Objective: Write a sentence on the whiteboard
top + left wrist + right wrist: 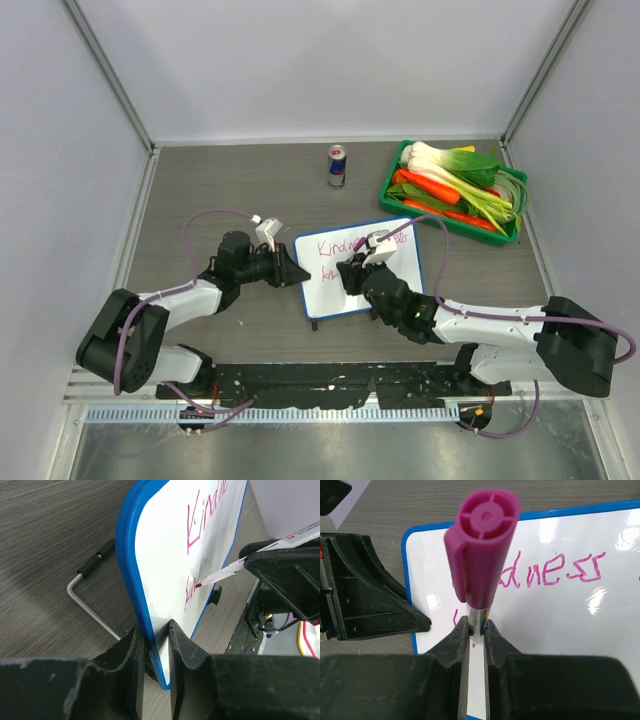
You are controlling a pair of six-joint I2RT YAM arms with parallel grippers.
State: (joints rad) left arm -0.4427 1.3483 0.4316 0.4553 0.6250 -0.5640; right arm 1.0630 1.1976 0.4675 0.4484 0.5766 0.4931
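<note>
The whiteboard (345, 295), white with a blue rim, lies in the middle of the table. My left gripper (295, 272) is shut on its left edge. In the left wrist view the rim (131, 565) runs between the jaws of that gripper (156, 630). The sentence (345, 246) is pink handwriting in a top line, with a few strokes begun below it (192, 587). My right gripper (476, 625) is shut on a pink-capped marker (482, 545) standing over the board (570, 630). The marker's tip (200, 584) touches the second line.
A drink can (338, 166) stands behind the board. A green tray (390, 188) of carrots and leeks sits at the back right. The board's bent metal leg with a black foot (90, 600) stands under the board, behind its writing face.
</note>
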